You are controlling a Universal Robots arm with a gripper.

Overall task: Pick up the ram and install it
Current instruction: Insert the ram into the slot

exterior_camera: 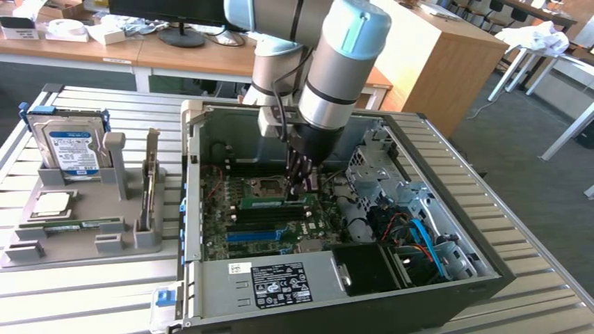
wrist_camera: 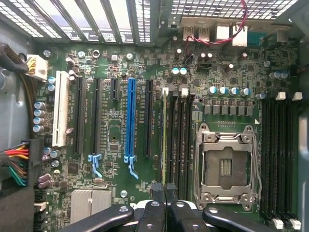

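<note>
The ram [exterior_camera: 272, 203] stands on edge in a slot of the motherboard [exterior_camera: 250, 233], just beside the empty processor socket [exterior_camera: 263, 186]. In the wrist view the ram [wrist_camera: 164, 135] is a thin yellow-green line running between black slots, next to the socket [wrist_camera: 227, 164]. My gripper [exterior_camera: 302, 189] reaches down into the open computer case [exterior_camera: 422, 285] over the ram's end nearer the exterior view's right. Its black fingertips [wrist_camera: 157, 189] are pressed together, and the gripper [wrist_camera: 164, 189] is shut right over the ram's edge. Whether the tips touch the ram I cannot tell.
On the slatted table at the exterior view's left, a grey holder [exterior_camera: 88, 247] carries a hard drive [exterior_camera: 69, 146], a silver processor chip [exterior_camera: 51, 205] and an upright card [exterior_camera: 149, 188]. Drive cages and cables [exterior_camera: 413, 229] crowd the case toward the right. A blue expansion slot [wrist_camera: 129, 121] lies near the ram.
</note>
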